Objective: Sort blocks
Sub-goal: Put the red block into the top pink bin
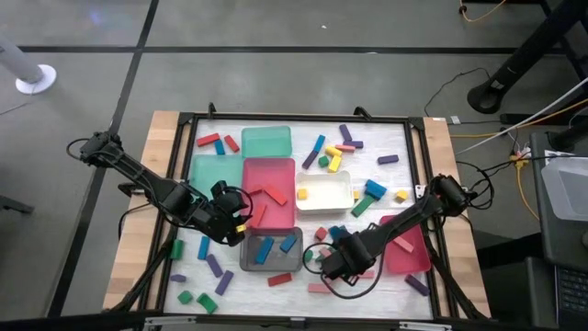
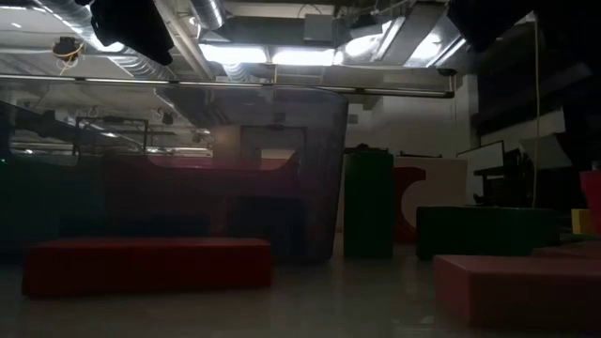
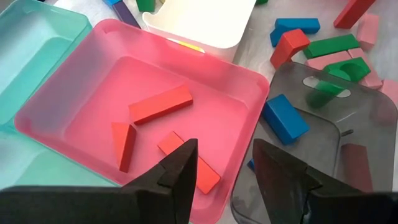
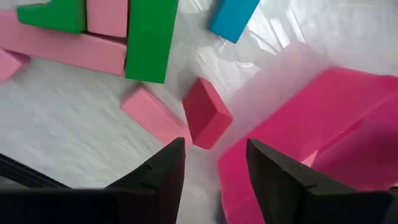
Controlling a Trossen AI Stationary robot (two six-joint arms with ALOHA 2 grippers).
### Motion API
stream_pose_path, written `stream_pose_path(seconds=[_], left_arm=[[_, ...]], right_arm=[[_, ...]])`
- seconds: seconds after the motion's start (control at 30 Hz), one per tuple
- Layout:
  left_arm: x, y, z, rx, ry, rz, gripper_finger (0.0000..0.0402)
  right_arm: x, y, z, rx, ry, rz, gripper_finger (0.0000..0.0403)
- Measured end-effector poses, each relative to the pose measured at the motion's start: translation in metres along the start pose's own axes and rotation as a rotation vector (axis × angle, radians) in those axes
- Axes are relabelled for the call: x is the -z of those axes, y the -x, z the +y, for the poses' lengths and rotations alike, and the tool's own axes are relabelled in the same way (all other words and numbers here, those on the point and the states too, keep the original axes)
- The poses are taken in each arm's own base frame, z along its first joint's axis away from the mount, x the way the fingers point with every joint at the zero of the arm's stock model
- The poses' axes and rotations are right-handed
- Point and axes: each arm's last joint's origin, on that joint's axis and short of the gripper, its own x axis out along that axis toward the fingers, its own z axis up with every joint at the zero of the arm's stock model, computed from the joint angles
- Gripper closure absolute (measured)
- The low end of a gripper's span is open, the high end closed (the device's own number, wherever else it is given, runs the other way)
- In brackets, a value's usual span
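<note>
- Currently the left gripper (image 1: 241, 223) is hanging over the near left corner of the red tray (image 1: 268, 195), beside the grey tray (image 1: 272, 250). Its fingers (image 3: 180, 174) are standing partly apart with nothing between them.
- Three red blocks (image 3: 160, 104) are lying inside the red tray, seen from the left wrist; blue blocks (image 1: 265, 249) are lying in the grey tray.
- Two green trays (image 1: 266, 141) are sitting left and far of the red one, and a white tray (image 1: 323, 193) is sitting to its right.
- Loose blocks are lying scattered over the table (image 1: 386, 179), far and near.
- The right gripper (image 1: 333, 267) is hovering low at the near centre, left of the pink tray (image 1: 404, 253). Its fingers (image 4: 165, 171) are standing partly apart, empty, just near of a red block (image 4: 206, 113) and a pink block (image 4: 152, 115) on the table.
</note>
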Motion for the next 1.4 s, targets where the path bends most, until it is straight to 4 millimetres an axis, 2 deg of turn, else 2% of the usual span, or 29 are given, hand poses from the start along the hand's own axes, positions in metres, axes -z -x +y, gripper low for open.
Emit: stream_pose_path(seconds=[0.23, 0.9, 1.03, 1.23, 1.4], left_arm=[[0.0, 0.0, 0.0, 0.0, 0.0, 0.0, 0.0258], [0.0, 0.0, 0.0, 0.0, 0.001, 0.0, 0.0258], [0.0, 0.0, 0.0, 0.0, 0.006, 0.0, 0.0258], [0.0, 0.0, 0.0, 0.0, 0.008, 0.0, 0.0258], [0.0, 0.0, 0.0, 0.0, 0.008, 0.0, 0.0258]], right_arm=[[0.003, -0.017, -0.001, 0.031, -0.021, 0.009, 0.0233], [-0.003, -0.048, 0.001, -0.023, -0.006, 0.001, 0.0234], [-0.003, -0.05, 0.001, -0.027, -0.005, 0.007, 0.026], [-0.004, -0.05, 0.001, -0.02, -0.004, -0.016, 0.0343], [-0.004, -0.049, 0.0, -0.01, -0.002, -0.031, 0.0348]])
